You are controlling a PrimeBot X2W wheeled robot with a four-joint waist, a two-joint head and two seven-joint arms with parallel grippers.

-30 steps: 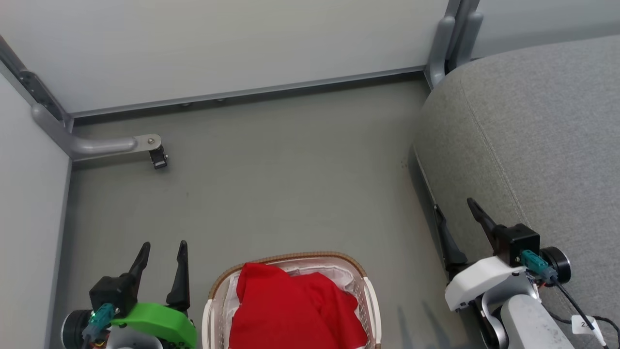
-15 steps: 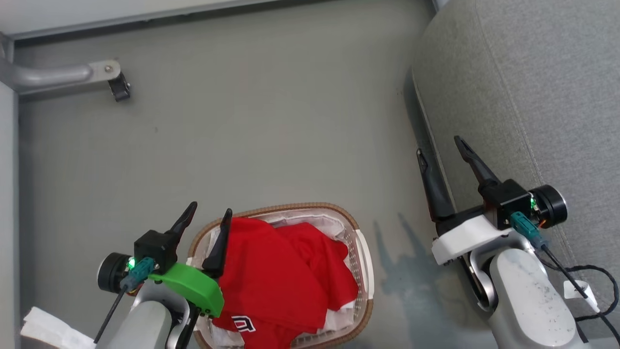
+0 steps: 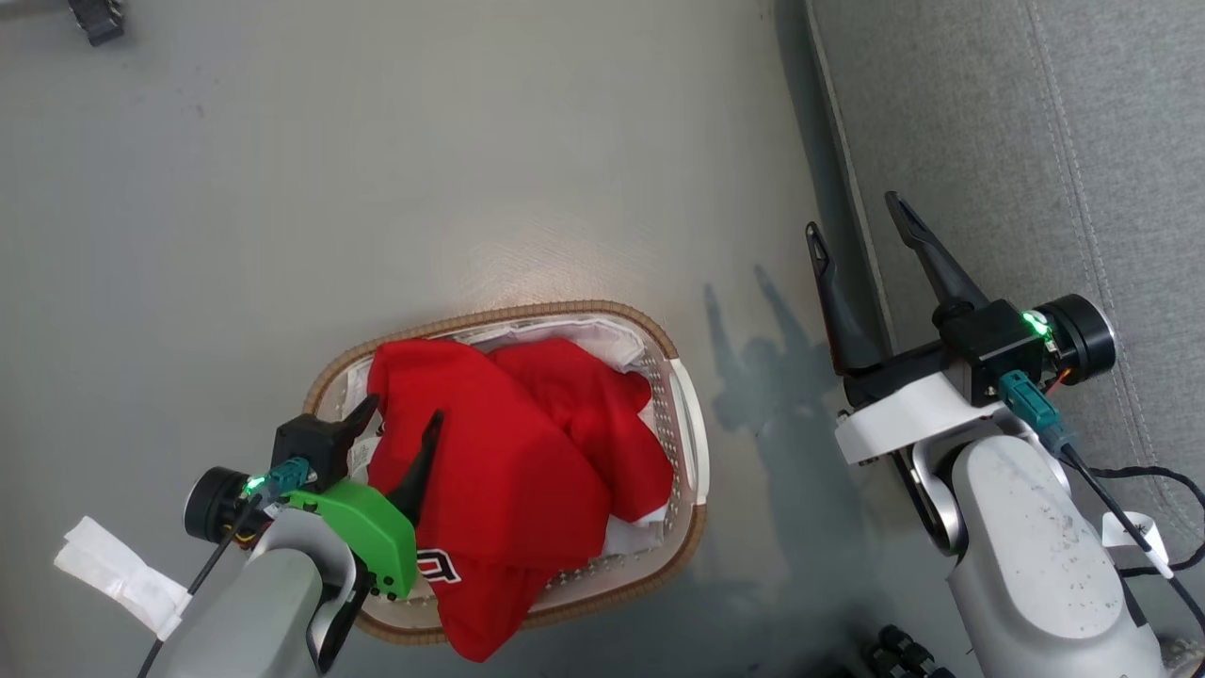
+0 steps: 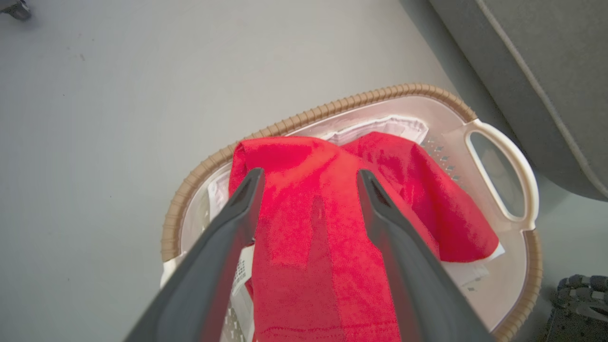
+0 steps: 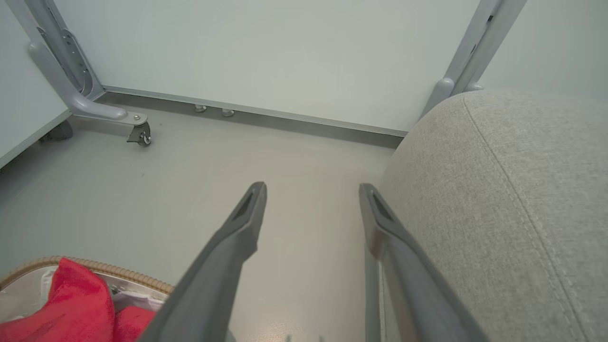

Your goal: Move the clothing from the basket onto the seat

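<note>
Red clothing (image 3: 508, 452) lies heaped in the basket (image 3: 499, 311), an oval white one with a brown woven rim, standing on the floor. One piece hangs over the near rim. My left gripper (image 3: 403, 411) is open over the basket's left part, its fingers spread above a red fold (image 4: 313, 213) and holding nothing. Whether they touch the cloth I cannot tell. My right gripper (image 3: 852, 215) is open and empty at the front edge of the grey seat (image 3: 1036, 141). From the right wrist view, that gripper (image 5: 312, 187) points along the floor beside the seat (image 5: 498, 190).
White wall panels on grey metal legs close off the far side, and one leg ends in a caster (image 5: 141, 135). A black cable (image 3: 1148, 480) hangs from the wrist camera of my right arm. A black ridged part (image 3: 904, 654) sits on the floor near the bottom edge.
The head camera has tilted down, shifting the whole picture. My left gripper has moved from beside the basket to over the red clothing. Both grippers have stayed open.
</note>
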